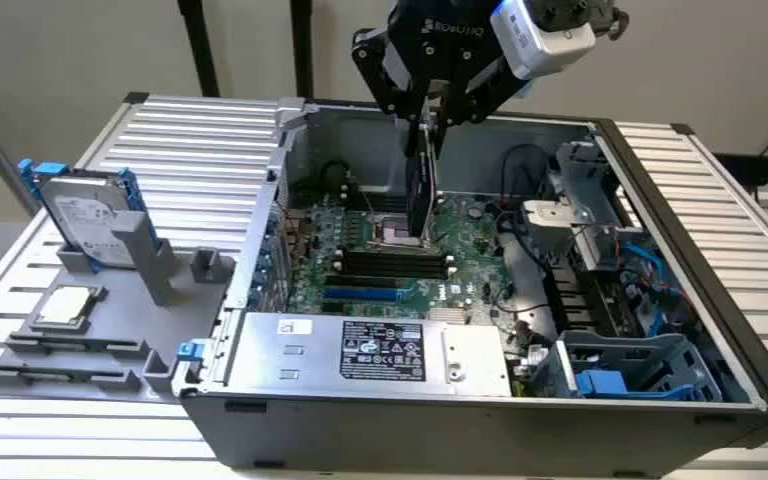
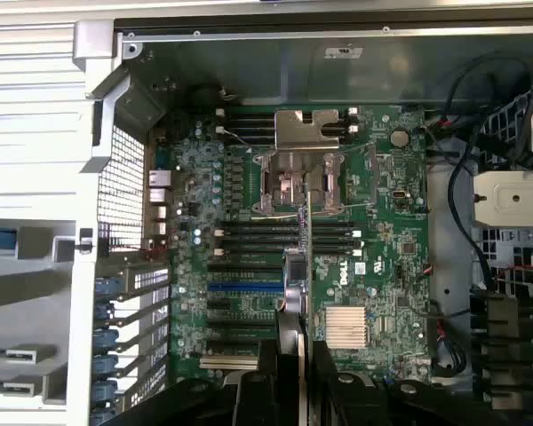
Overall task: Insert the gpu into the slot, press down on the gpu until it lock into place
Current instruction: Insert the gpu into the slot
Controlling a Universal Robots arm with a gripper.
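My gripper [image 1: 427, 125] hangs over the open computer case, shut on the gpu [image 1: 422, 195]. The gpu is a flat black card held upright on its edge, with its lower end just above the motherboard [image 1: 471, 270] near the silver processor socket [image 1: 391, 232]. In the wrist view the gpu [image 2: 298, 266] appears edge-on as a thin strip with a green board edge, rising from between my fingers [image 2: 265, 377]. There it lies across the black memory slots. The slot [image 1: 361, 295] is a bright-blue strip nearer the case front, beside the card in the wrist view [image 2: 242, 287] and apart from it.
A grey labelled power-supply box [image 1: 371, 350] fills the case front. Cables and a blue drive cage [image 1: 624, 370] crowd the exterior view's right side. On the exterior view's left, a grey fixture [image 1: 104, 340] holds a hard drive [image 1: 91, 215] and a processor chip [image 1: 67, 307].
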